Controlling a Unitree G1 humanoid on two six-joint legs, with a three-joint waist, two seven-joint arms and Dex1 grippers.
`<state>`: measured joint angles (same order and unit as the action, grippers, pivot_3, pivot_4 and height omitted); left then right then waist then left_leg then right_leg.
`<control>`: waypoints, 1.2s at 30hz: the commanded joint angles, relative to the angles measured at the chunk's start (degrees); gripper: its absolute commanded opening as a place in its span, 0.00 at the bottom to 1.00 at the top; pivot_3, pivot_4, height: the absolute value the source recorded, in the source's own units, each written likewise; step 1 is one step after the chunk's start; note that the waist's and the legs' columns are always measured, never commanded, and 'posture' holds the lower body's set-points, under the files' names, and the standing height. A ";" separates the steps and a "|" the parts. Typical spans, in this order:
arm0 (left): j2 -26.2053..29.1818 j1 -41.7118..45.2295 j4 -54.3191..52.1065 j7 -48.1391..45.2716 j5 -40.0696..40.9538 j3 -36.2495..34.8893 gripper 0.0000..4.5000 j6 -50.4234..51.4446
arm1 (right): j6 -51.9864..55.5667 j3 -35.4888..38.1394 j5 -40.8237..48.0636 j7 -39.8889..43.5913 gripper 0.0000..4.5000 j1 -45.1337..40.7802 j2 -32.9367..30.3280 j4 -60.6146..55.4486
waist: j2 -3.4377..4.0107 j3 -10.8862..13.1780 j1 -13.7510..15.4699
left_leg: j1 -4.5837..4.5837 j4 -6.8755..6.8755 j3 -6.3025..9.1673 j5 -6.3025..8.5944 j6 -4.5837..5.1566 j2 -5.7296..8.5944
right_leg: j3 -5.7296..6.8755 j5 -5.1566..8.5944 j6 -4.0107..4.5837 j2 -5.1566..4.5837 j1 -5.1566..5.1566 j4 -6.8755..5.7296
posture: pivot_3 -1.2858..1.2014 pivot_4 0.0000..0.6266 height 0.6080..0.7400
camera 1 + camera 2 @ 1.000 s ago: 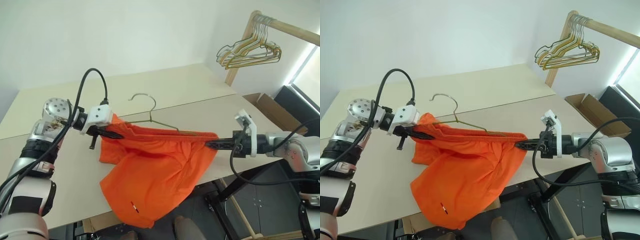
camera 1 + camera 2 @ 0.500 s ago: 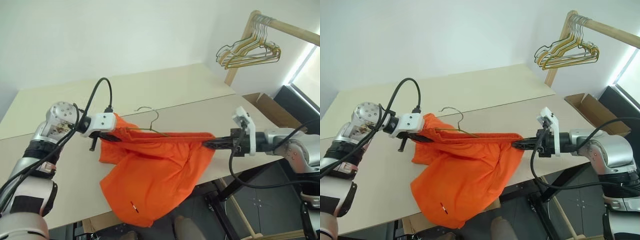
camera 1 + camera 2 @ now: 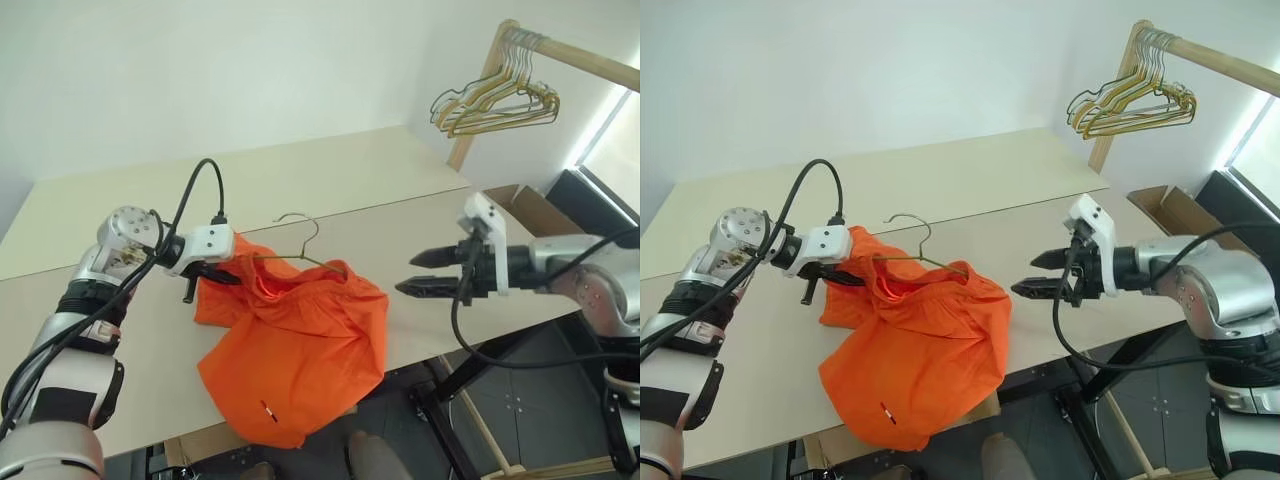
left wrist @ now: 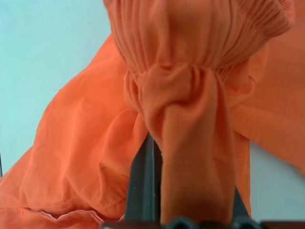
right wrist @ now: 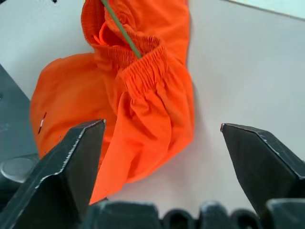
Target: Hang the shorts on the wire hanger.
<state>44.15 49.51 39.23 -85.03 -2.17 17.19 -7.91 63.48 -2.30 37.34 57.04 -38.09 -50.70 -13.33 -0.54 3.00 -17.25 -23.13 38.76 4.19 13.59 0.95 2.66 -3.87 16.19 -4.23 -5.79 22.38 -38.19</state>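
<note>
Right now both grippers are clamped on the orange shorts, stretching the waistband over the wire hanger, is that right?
Not quite. Only the left gripper is clamped on the orange shorts. The right gripper has its jaws wide apart, clear of the fabric, as the right eye view shows. The waistband hangs slack, bunched around the wire hanger.

Plain indoor test room, lab-like rather than home. Bare white walls (image 3: 230, 70), no decoration. Large pale beige bench (image 3: 330, 170) made of two tops butted together, on black metal frame (image 3: 480, 390). Beyond bench's far right corner, wooden garment rack (image 3: 560, 50) carrying bunch of gold and dark wire hangers (image 3: 495, 100). Open cardboard box (image 3: 535, 215) on floor beside rack. Dark cabinet doors (image 3: 515, 400) under bench's right edge. Bright window light at far right.
</note>
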 commanded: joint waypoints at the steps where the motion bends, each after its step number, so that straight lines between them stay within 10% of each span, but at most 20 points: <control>1: -0.30 2.49 -1.03 -0.69 1.46 -2.27 0.00 0.58 | 5.99 -6.49 -2.33 -4.81 0.99 -7.76 1.16 -4.67 | 0.01 -0.01 -0.41 | 0.00 0.00 0.01 0.00 0.00 -0.01 | 0.01 0.00 0.00 0.01 0.00 0.01 | 0.40 0.00 1.00; 8: -1.47 2.73 -1.69 -0.73 1.53 -2.83 0.00 0.97 | 7.84 -24.24 -11.45 -8.60 0.99 -16.10 4.66 -2.21 | -0.03 -0.06 -1.00 | -0.09 0.00 0.07 0.00 0.00 0.10 | 0.05 0.01 -0.02 -0.11 0.10 -0.03 | 0.41 0.00 1.00; 21: 0.02 -0.48 -7.14 -1.82 2.93 -4.82 0.00 3.54 | -1.98 -32.23 -20.72 -3.37 0.99 -20.45 12.26 11.82 | -0.03 -0.07 -1.02 | -0.13 0.02 0.09 -0.07 0.09 0.47 | 0.02 0.12 -0.20 -0.40 0.26 -0.50 | 0.42 0.00 1.00; 36: 0.39 -1.09 -8.99 -5.07 5.32 -5.33 0.00 1.51 | -5.15 -32.92 -21.68 13.10 0.00 -21.92 11.50 16.69 | -0.03 -0.07 -1.10 | -0.12 0.03 0.14 -0.07 0.09 0.50 | 0.05 0.14 -0.24 -0.40 0.26 -0.69 | 0.42 0.01 1.00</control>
<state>43.85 48.21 32.38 -89.18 0.56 13.82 -4.98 57.60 -38.27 14.24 68.31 -57.92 -38.72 2.89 -0.57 2.94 -18.35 -23.25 38.79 4.32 13.53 1.03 3.16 -3.81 16.33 -4.46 -6.19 22.64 -38.88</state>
